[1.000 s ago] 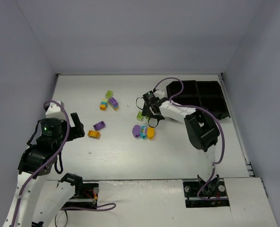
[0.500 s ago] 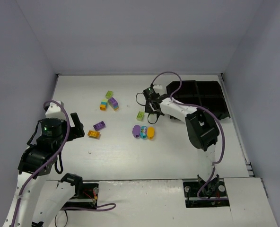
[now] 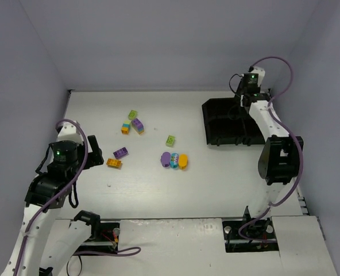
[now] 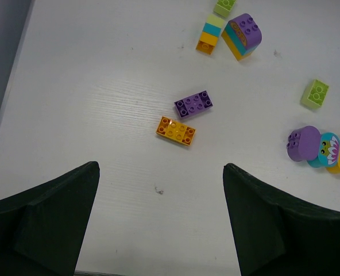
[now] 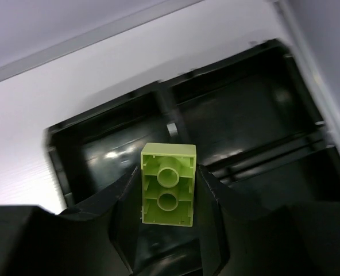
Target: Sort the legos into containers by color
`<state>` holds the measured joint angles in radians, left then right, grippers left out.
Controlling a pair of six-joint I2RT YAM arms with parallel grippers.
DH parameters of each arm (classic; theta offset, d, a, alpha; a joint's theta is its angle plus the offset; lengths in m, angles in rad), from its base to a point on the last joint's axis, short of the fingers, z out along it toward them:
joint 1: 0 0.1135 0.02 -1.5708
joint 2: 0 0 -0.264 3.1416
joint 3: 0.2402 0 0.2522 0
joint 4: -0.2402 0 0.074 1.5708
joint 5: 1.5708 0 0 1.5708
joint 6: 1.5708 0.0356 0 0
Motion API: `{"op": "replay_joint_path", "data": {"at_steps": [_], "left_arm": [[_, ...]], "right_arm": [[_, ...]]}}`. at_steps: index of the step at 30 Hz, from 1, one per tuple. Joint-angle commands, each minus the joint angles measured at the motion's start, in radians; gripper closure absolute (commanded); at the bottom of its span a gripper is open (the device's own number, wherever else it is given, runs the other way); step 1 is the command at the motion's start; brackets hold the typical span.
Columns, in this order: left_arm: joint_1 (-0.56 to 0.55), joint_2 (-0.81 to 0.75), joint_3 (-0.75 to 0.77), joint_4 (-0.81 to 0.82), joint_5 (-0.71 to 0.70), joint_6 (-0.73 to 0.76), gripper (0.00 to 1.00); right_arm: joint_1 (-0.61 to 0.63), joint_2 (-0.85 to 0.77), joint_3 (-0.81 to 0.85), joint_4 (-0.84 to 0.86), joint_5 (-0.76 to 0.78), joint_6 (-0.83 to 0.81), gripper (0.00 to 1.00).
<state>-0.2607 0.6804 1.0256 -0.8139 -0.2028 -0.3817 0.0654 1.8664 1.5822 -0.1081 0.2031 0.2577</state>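
White worktop [image 3: 147, 190] carries the scattered plastic bricks [image 3: 166, 158], while the right pincer [image 5: 169, 198] clamps a lime green rectangular studded brick [image 5: 168, 187] over the black four-compartment plastic tray [image 5: 233, 115], seemingly to drop it there; the left pincer [image 4: 160, 169] hangs wide open above an orange rectangular brick [image 4: 176, 130].

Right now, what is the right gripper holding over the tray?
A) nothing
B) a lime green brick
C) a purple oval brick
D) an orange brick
B: in the right wrist view a lime green brick sits clamped in the right gripper, above the black tray.
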Motion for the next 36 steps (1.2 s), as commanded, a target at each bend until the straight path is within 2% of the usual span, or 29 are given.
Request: {"op": "replay_joint_path", "data": {"at_steps": [1, 8, 16, 18, 22, 27, 32, 36], "left_arm": [[-0.003, 0.031, 0.004, 0.068, -0.015, 0.010, 0.18], [-0.003, 0.067, 0.004, 0.094, -0.003, -0.008, 0.18], [-0.003, 0.116, 0.004, 0.108, 0.000, -0.026, 0.18], [-0.003, 0.126, 0.008, 0.111, 0.003, -0.028, 0.18], [-0.003, 0.143, 0.008, 0.121, 0.008, -0.026, 0.18], [-0.003, 0.148, 0.011, 0.122, 0.016, -0.029, 0.18], [-0.003, 0.137, 0.008, 0.124, 0.020, -0.025, 0.18], [-0.003, 0.122, 0.008, 0.124, 0.022, -0.023, 0.18]], "right_arm": [[-0.058, 0.006, 0.045, 0.041, -0.039, -0.074, 0.98], [-0.188, 0.137, 0.119, 0.050, -0.050, -0.075, 0.94], [-0.262, 0.287, 0.236, 0.056, -0.096, -0.069, 0.78], [-0.265, 0.319, 0.271, 0.058, -0.122, -0.077, 0.68], [-0.265, 0.344, 0.309, 0.058, -0.145, -0.086, 0.35], [-0.263, 0.315, 0.308, 0.058, -0.180, -0.080, 0.23], [-0.237, 0.217, 0.254, 0.054, -0.194, -0.078, 0.23], [-0.152, 0.055, 0.173, 0.061, -0.194, -0.087, 0.24]]}}
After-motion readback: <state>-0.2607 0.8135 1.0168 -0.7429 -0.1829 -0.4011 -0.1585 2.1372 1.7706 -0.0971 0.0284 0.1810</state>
